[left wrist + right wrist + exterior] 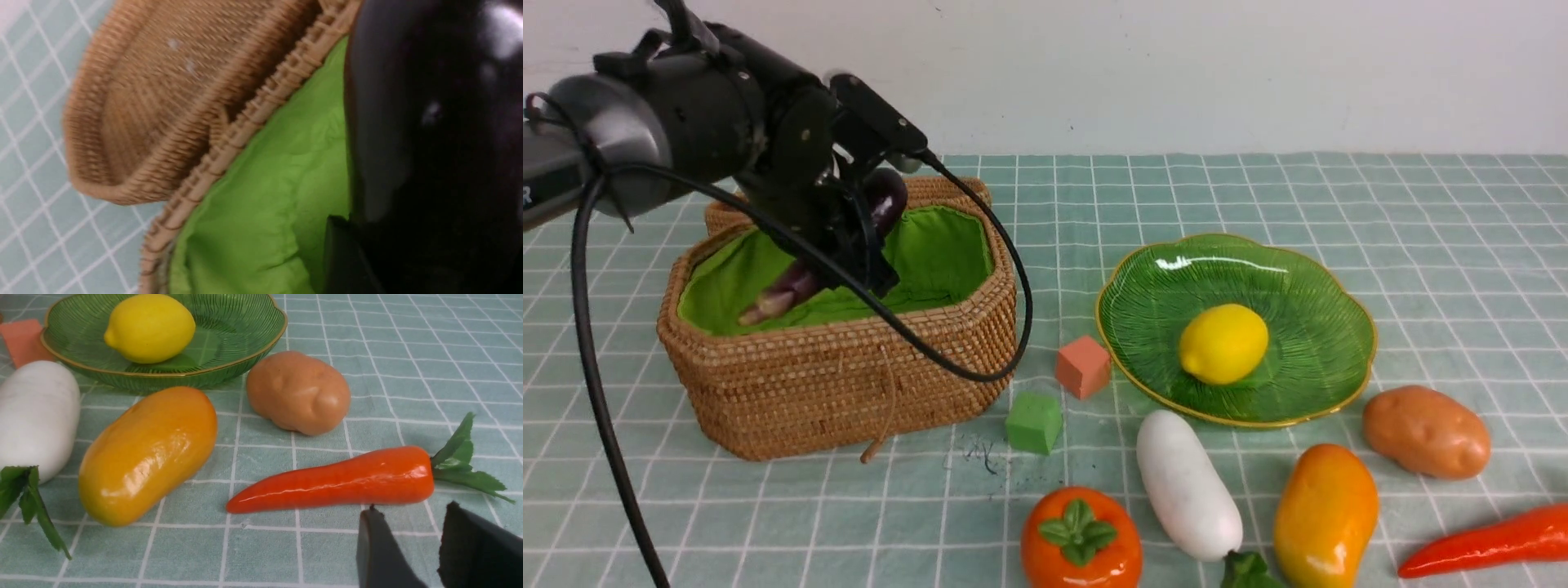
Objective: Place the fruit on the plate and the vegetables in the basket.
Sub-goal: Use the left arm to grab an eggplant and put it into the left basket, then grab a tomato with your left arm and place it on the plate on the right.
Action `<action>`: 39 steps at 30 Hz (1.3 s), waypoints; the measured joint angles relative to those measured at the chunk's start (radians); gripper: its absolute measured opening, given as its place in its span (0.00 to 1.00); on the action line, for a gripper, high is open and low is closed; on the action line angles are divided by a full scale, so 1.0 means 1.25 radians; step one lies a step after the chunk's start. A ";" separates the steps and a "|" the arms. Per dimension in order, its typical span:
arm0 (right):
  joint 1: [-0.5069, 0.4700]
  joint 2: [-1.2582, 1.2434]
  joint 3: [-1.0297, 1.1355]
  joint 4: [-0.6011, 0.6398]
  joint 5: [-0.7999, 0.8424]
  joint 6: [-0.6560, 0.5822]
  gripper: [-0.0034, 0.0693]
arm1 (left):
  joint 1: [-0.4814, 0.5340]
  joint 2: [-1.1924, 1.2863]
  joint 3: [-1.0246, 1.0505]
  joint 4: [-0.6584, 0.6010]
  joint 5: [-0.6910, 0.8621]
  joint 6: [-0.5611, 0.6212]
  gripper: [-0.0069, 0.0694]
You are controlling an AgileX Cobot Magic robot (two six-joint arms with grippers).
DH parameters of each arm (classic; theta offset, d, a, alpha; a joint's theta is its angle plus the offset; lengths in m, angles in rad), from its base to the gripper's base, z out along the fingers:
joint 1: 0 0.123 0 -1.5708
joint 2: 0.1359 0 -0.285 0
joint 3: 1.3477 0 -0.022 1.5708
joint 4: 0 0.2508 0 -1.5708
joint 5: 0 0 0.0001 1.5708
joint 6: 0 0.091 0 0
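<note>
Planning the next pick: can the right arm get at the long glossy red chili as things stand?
Probably yes. The long glossy red chili lies on the checked cloth just ahead of the right arm's fingers, which stand apart and empty, with nothing in between.

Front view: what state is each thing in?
basket: open
eggplant: tilted in left tool, over basket
lemon: on plate
persimmon: upright on cloth
radish: lying on cloth
mango: lying on cloth
potato: lying on cloth
chili: lying on cloth
right tool: open, empty
</note>
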 joint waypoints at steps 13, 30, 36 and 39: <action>0.000 0.000 0.000 0.000 0.000 0.000 0.38 | -0.005 -0.276 0.020 -0.432 0.155 0.027 0.92; 0.000 0.000 0.000 0.000 0.000 0.000 0.38 | -0.183 -0.147 0.341 -0.726 0.006 -0.102 0.85; 0.000 0.000 0.000 0.000 0.000 0.000 0.38 | -0.184 -0.029 0.341 -0.800 -0.064 -0.105 0.84; 0.000 0.000 0.000 0.000 0.000 0.000 0.38 | -0.184 -0.024 0.340 -0.815 -0.068 -0.091 0.83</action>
